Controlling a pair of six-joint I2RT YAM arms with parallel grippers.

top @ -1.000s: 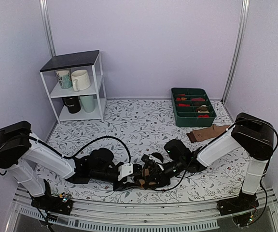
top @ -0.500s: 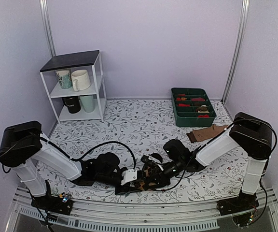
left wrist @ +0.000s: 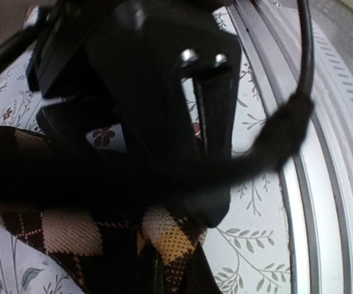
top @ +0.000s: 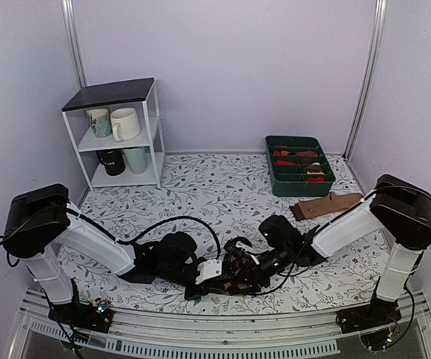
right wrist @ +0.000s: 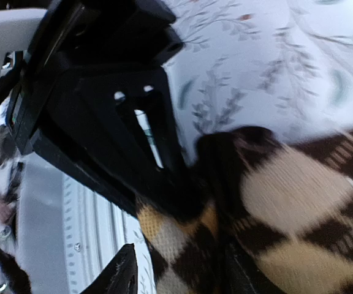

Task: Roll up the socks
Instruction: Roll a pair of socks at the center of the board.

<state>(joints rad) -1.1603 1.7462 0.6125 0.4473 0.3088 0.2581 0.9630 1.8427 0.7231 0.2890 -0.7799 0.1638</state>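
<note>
Lower centre of the overhead view, near the front edge of the tabletop (top: 215, 187): item one, the socks (top: 236, 277), dark brown knit with tan-orange argyle diamonds, lying bunched between the two wrists. The overhead view does not show how much of the length is rolled.

Item two, left fingers (top: 220, 275): closed. In the left wrist view argyle fabric (left wrist: 72, 229) runs directly beneath them and they appear to pinch a fold, though blur keeps that from being certain.

Item three, right fingers (top: 244, 263): reaching in from the right of the frame to the same bundle. Their own camera shows argyle knit (right wrist: 287, 190) filling the lower right, but the fingers are partly open, not gripping; whether their spread is changing cannot be told.

Other stock: tan sock (top: 324, 206) at right centre; green tray (top: 274, 179) upper right, with small red bundles in its compartments; white shelf (top: 154, 127) with mugs (top: 124, 123), upper left; metal rail (top: 200, 329) along the bottom edge.

Hazards, as judged:
- A thin pinch on soft knit may slip, and the roll would spring open if one side lets go before the other is secure.
- Both wrists work almost touching; either could knock the other or trap the wrong layer.
- Fabric lies near the rail; a pull toward the bottom of the frame could drag it off the tabletop.
</note>
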